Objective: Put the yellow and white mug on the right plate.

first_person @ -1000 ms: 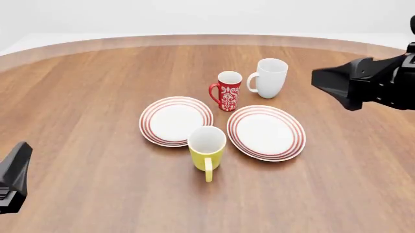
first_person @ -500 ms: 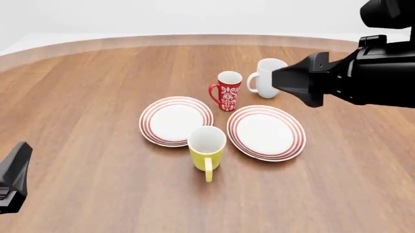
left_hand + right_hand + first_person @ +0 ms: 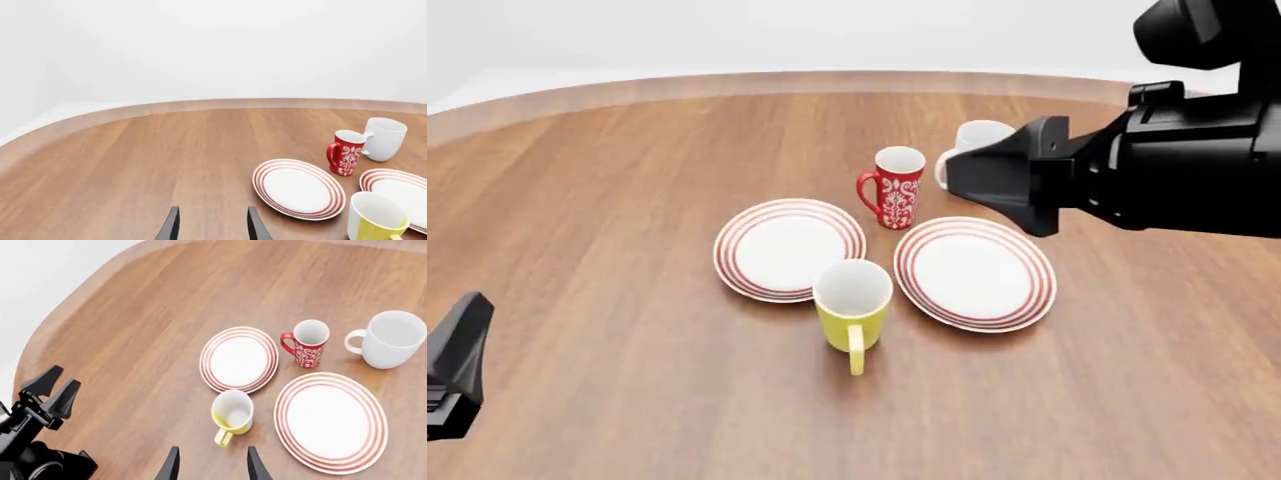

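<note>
The yellow and white mug (image 3: 853, 309) stands upright on the table between the two plates, at their near edges, with its handle toward me. It also shows in the right wrist view (image 3: 231, 413) and the left wrist view (image 3: 373, 223). The right plate (image 3: 974, 272) is bare, just right of the mug, and shows in the right wrist view (image 3: 330, 422). My right gripper (image 3: 994, 182) hovers high above the plate's far side, open and empty, its fingers (image 3: 172, 465) apart. My left gripper (image 3: 454, 365) is at the near left edge, open and empty, its fingers (image 3: 171, 227) apart.
The look-alike left plate (image 3: 789, 249) lies left of the mug. A red patterned mug (image 3: 894, 187) stands behind the plates. A taller white mug (image 3: 970, 140) stands to its right, partly hidden by my right arm. The table's curved far edge (image 3: 827, 80) runs behind them.
My right arm has moved left over the table and now covers part of the white mug. The left arm, mugs and plates have not moved.
</note>
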